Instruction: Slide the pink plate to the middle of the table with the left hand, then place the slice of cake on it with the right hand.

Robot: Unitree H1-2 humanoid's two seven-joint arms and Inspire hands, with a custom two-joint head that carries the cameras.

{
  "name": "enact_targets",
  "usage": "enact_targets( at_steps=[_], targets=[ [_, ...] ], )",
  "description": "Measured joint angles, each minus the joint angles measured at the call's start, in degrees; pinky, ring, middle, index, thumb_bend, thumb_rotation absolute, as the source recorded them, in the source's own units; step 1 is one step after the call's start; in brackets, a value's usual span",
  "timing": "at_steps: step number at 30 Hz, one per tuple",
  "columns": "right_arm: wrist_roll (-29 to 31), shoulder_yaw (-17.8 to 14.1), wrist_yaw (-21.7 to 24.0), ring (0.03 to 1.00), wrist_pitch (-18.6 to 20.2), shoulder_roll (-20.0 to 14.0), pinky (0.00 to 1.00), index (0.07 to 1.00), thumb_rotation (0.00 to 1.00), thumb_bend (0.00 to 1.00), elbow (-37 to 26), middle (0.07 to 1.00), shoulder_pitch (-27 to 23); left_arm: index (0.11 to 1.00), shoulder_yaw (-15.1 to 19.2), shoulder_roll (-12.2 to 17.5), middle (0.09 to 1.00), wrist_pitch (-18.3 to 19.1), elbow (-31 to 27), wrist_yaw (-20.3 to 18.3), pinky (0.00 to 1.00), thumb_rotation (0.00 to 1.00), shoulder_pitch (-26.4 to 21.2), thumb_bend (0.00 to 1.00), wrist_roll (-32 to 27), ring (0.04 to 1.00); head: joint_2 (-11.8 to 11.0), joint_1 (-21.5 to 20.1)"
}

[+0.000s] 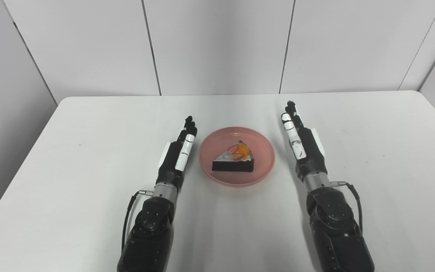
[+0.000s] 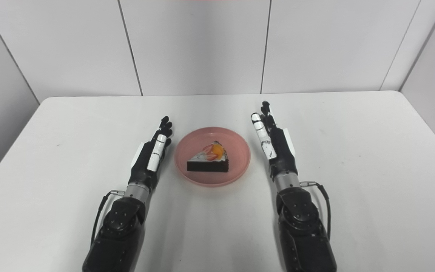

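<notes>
Now the left hand (image 1: 178, 155) lies flat-edged just beside the pink plate (image 1: 212, 170), fingers straight and close together, holding nothing, its palm side turned toward the rim as a hand would be for nudging a plate sideways. Across the plate, the right hand (image 1: 302, 141) mirrors it, fingers stretched out and empty too, a little farther from the rim and reaching slightly deeper over the counter (image 1: 372, 158). Neither hand touches the plate as far as these views show. Between them the plate sits near the middle of the counter, and the slice of cake (image 1: 234, 160) rests inside it, dark sponge below, white icing and strawberry and orange fruit on top, point aimed to the left, upright and not tipped. By my reading, both halves of the job look done: plate centred, cake on board. Both hands flank the plate with open palms, which looks to me like a clear-of-everything resting pose and not a grip in preparation.
</notes>
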Motion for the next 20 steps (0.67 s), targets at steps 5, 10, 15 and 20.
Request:
enact_targets(
  at_steps=[5, 10, 15, 20],
  targets=[
    [2.9, -0.8, 0.3, 1.000, 2.0, 0.4, 1.00, 1.000, 1.00, 0.47, -0.8, 1.000, 0.0, 1.000, -0.1, 0.1, 1.000, 0.0, 0.1, 0.0, 1.00, 1.00, 0.0, 0.76, 0.1, 1.000, 0.1, -0.1],
    [4.7, -1.2, 0.4, 1.000, 2.9, 0.5, 1.00, 1.000, 0.99, 0.45, -1.5, 1.000, 0.1, 1.000, 0.1, 0.0, 1.000, -0.1, 0.5, 0.4, 1.00, 1.00, -0.3, 0.72, 0.1, 1.000, 0.3, -0.3],
    [6.5, -1.7, 0.0, 1.000, 6.6, 1.2, 1.00, 1.000, 0.93, 0.45, -4.7, 1.000, 1.6, 1.000, 0.1, 0.0, 1.000, -0.1, 0.5, 0.6, 1.00, 1.00, -0.3, 0.77, -0.1, 1.000, 0.4, -0.4],
    [4.7, -0.7, -1.5, 1.000, 8.7, 2.6, 1.00, 1.000, 0.89, 0.45, -8.7, 1.000, 5.0, 1.000, 0.3, 0.0, 1.000, 0.0, 0.7, 0.6, 1.00, 1.00, -0.5, 0.75, -0.3, 1.000, 0.7, -0.5]
  ],
)
